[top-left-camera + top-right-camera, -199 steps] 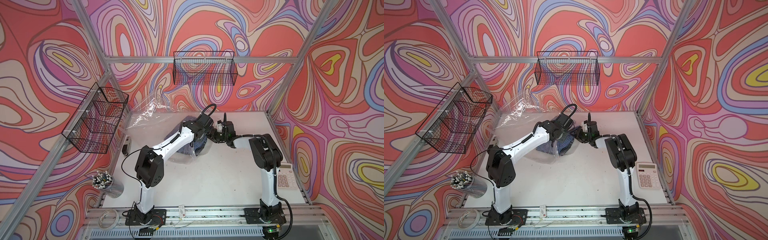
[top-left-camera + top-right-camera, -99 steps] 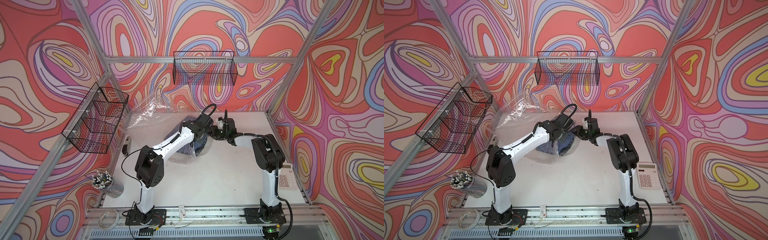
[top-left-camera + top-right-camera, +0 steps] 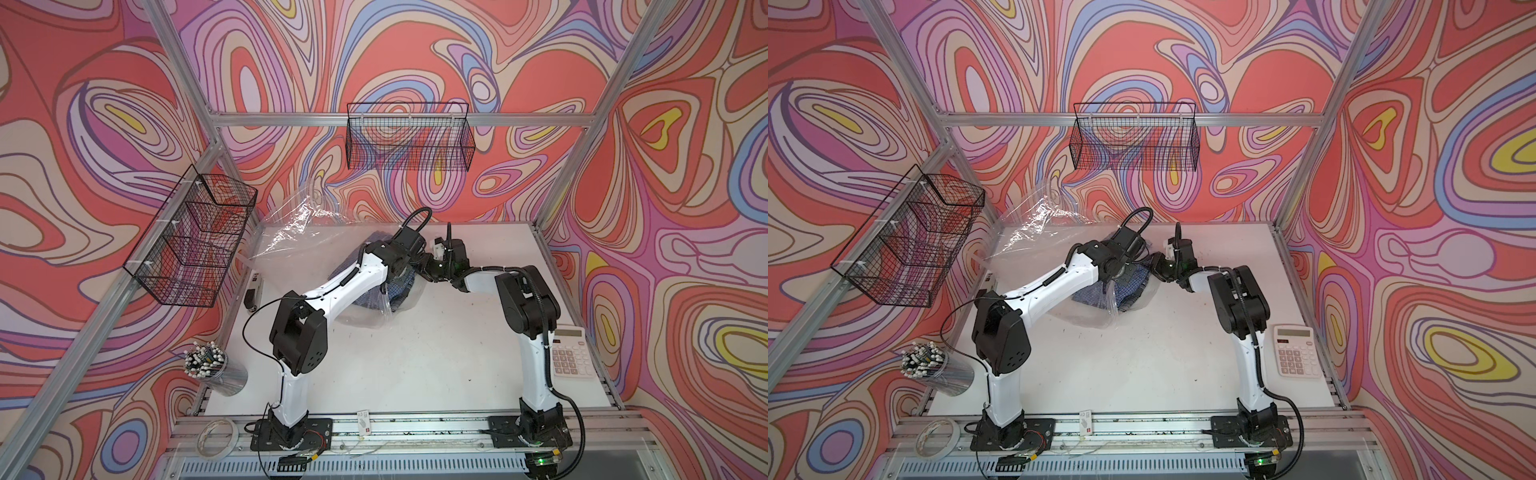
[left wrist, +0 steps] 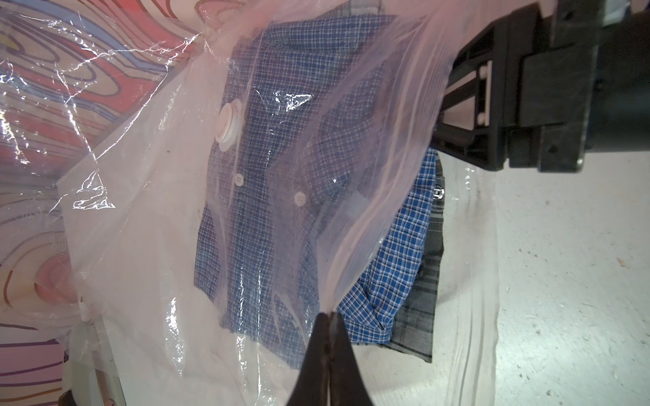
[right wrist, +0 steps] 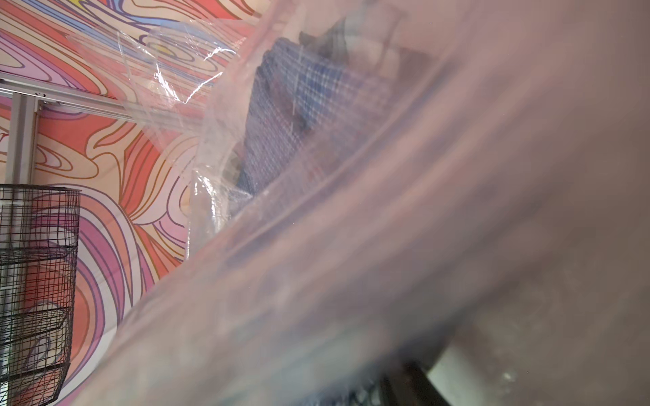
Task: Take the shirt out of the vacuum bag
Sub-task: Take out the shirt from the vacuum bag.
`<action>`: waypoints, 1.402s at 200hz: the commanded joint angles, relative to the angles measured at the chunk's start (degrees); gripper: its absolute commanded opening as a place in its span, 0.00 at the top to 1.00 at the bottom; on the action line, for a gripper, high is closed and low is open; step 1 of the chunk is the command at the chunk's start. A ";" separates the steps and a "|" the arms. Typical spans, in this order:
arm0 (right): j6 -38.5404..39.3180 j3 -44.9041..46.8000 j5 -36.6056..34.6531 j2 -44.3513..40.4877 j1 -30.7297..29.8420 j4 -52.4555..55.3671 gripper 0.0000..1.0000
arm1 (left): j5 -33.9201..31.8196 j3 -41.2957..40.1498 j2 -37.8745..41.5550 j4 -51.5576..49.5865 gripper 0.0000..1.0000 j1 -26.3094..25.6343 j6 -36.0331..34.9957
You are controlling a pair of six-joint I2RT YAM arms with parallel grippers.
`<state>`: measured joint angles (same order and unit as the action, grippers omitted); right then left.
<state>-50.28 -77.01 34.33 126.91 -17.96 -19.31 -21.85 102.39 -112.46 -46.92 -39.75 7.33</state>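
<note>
A large, crinkly, transparent plastic vacuum bag is spread over the far left part of the white desk, its loose end heaped against the far left corner. A folded blue-and-white checked shirt is seen inside it, near the middle of the far edge, with a round white valve lying over its buttoned front. At the bag's mouth a brighter strip of the checked cloth is left uncovered by the upper film.

The zip-seal edge of the upper film is lifted off the shirt and is pinched between the closed fingers of the left gripper.

The right gripper is pushed in at the mouth, just beside the shirt. Its fingers are seen apart at their roots, but the tips are hidden behind the film, so whether anything is clamped cannot be told. The right wrist view is almost filled by blurred plastic.

A white calculator is placed at the right edge, well apart from the bag.
</note>
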 commanded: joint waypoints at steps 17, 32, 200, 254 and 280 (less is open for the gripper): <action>-2.27 0.92 -0.35 1.04 0.20 -3.72 0.48 | 1.27 1.84 1.61 -0.80 1.00 0.28 1.12; -3.10 0.21 -0.23 2.22 0.20 -4.51 0.48 | 1.19 1.96 1.77 -1.02 1.00 0.26 1.02; -5.80 -7.10 -3.40 3.50 -2.60 -2.17 1.00 | 2.53 -1.73 2.79 1.70 1.00 0.89 1.46; 2.55 -6.13 -7.81 -6.81 -2.46 16.26 1.00 | 4.18 -4.83 2.37 3.88 1.00 1.80 2.88; 5.69 -6.56 -10.79 -9.22 -2.40 22.14 1.00 | 4.71 -4.83 2.03 4.29 1.00 2.24 2.71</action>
<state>-49.23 -82.94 27.24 121.10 -20.40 -4.71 -17.78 98.04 -111.48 -43.57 -38.15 9.23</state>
